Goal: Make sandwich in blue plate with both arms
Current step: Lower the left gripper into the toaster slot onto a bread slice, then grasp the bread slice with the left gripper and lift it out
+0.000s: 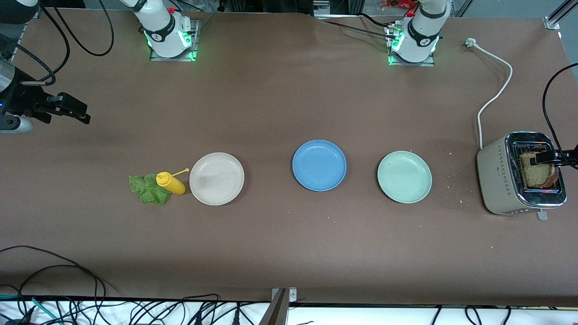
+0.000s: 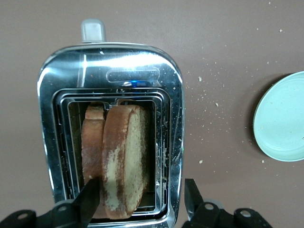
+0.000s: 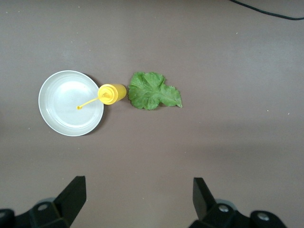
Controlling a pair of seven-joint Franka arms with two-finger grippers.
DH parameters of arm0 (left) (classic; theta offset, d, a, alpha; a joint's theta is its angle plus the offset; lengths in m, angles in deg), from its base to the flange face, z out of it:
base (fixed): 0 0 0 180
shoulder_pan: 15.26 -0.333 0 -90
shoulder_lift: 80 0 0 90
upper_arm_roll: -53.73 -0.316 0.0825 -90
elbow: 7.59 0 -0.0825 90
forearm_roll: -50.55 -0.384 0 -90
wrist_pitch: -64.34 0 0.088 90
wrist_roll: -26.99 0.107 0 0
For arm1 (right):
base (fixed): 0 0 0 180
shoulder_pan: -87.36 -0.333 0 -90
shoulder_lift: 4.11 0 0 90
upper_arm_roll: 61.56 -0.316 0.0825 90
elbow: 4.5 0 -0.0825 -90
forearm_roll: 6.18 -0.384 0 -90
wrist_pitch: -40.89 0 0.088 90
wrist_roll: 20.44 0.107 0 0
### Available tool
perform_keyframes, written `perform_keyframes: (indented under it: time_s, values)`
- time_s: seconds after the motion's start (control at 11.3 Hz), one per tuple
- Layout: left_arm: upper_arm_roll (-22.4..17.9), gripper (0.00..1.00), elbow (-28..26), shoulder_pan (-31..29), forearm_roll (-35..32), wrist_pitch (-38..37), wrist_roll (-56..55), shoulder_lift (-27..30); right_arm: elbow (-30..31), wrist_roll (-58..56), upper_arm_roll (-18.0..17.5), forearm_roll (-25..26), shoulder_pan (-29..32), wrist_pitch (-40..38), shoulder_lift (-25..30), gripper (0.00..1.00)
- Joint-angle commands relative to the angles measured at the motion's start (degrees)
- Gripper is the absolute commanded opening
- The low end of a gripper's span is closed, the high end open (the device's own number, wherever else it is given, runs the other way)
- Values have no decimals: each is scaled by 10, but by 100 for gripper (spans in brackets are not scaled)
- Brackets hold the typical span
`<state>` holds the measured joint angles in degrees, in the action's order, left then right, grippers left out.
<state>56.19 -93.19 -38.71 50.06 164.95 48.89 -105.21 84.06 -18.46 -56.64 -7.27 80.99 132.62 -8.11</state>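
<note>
Two bread slices [image 2: 116,161] are standing on edge, side by side, in the slots of the toaster [image 2: 171,142] at the left arm's end of the table. The left gripper [image 2: 142,197] is hanging directly over them. One finger [image 2: 90,199] is hovering over the thinner slice, while the other is sitting out over the toaster's chrome rim, so the thicker slice is lying between them. The fingers are standing spread, and no squeeze on the crust is showing.

The lettuce leaf [image 3: 153,91] is lying flat on the table at the right arm's end, well apart from the right gripper [image 3: 140,194], whose fingers [image 3: 73,192] are spread wide and holding nothing. That gripper is waiting in the air over bare table at its own end.

The blue plate [image 1: 319,164] is sitting empty mid-table, between the two grippers' stations and near neither pair of fingers. The pale green plate [image 1: 404,176] is resting between it and the toaster, with crumbs scattered around. The cream plate [image 1: 216,178] is lying toward the right arm's end, and the yellow squeeze bottle [image 1: 170,183] is lying on its side, touching both that plate's rim and the leaf.
</note>
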Motion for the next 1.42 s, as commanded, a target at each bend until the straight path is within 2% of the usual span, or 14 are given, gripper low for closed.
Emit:
perform_keyframes:
  time_s: [0.0,0.09,0.27,0.53,0.62,0.71,0.98,1.16,1.33]
  values:
    - [1,81,5,-1,13,-9,-6,-4,5,2,1,-2,-1,-1,5,100]
    - [2,80,2,1,13,-10,-18,-4,5,2,1,-2,-1,1,5,100]
    - [3,68,2,2,13,-11,-27,-4,5,2,0,-2,-1,2,5,100]
    - [5,68,1,7,13,-17,-49,-4,11,2,0,-2,-1,4,5,100]
    - [5,59,3,9,13,-23,-55,-3,11,2,1,-2,-1,2,5,100]
    - [5,42,3,11,13,-27,-54,-3,12,2,0,-2,-1,1,5,100]
    - [5,7,3,13,8,-28,-48,-3,11,3,0,-2,-1,1,7,100]
    - [4,0,8,15,3,-28,-48,-1,10,3,3,-3,0,0,7,100]
    - [7,0,11,16,-14,-29,-49,5,10,3,4,-3,0,0,8,100]
